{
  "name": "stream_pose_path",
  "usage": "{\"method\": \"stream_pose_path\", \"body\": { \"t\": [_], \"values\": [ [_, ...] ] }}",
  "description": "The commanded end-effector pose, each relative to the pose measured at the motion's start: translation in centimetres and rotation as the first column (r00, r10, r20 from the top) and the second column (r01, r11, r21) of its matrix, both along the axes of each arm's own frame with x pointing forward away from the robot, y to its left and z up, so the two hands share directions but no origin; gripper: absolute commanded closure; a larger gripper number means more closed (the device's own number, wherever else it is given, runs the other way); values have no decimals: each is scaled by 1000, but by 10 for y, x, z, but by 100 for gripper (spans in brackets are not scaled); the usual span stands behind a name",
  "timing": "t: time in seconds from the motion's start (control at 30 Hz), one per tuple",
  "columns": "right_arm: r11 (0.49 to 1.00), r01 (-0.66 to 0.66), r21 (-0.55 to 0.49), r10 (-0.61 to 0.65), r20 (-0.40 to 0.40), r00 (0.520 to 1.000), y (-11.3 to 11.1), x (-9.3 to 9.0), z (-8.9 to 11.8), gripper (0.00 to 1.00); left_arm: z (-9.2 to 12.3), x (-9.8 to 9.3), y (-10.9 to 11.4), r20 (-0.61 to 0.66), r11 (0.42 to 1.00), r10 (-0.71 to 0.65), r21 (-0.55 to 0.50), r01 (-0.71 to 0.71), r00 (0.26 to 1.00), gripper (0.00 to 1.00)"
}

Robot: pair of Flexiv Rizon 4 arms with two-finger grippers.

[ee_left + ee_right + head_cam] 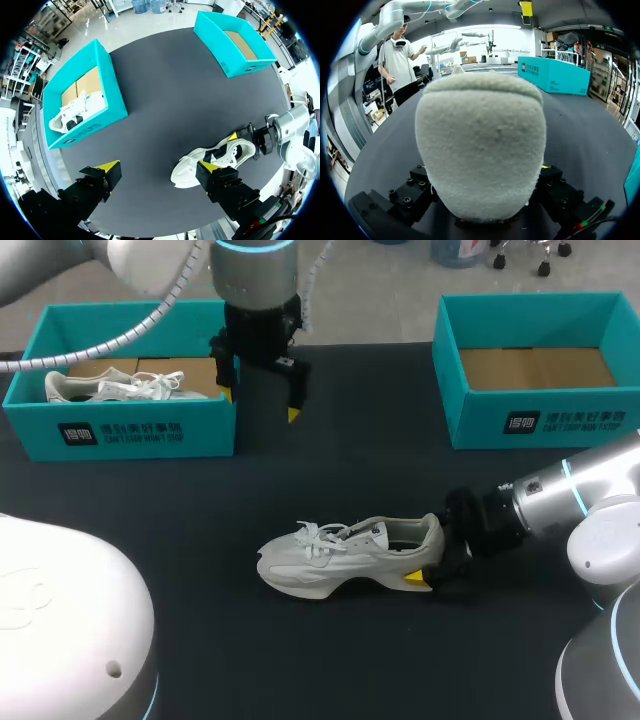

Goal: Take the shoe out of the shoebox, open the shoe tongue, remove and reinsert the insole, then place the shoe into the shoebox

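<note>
Jaws of the right arm [545, 502] are closed on the heel of the white shoe [340, 558], one finger on each side. In the right wrist view the grey heel [480, 145] fills the gap between them. The shoe stands on its sole on the black surface [350, 480], toe pointing away from the right arm toward the robot's left side, laces on top.

Jaws of the left arm [255, 280] are spread wide and hold nothing. Their yellow fingertips [107, 166] hang above bare surface, just beside the end of the left teal shoebox [120, 430]. A second white shoe [110, 388] lies in that box. The right teal shoebox [540, 420] sits well apart at the far right, showing only its brown floor.
</note>
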State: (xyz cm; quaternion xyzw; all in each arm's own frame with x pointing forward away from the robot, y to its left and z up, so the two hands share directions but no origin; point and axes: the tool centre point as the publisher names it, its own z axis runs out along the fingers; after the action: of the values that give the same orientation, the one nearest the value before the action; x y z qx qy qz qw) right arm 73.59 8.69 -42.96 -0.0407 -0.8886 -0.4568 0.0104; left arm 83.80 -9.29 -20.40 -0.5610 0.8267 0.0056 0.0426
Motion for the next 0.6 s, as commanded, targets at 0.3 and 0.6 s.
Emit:
{"method": "stream_pose_path", "body": {
  "t": [0.3, 0.6],
  "values": [
    [1000, 0, -2, 0, -1, 1000, 4, 0, -5, 100, -17, -58, -31, 53, 998, 46, -46, -44, 998, 0],
    [1000, 0, -2, 0, -1, 1000, 4, 0, -5, 100, -27, -64, -42, 16, 998, 45, -33, -45, 999, 0]
  ]
}}
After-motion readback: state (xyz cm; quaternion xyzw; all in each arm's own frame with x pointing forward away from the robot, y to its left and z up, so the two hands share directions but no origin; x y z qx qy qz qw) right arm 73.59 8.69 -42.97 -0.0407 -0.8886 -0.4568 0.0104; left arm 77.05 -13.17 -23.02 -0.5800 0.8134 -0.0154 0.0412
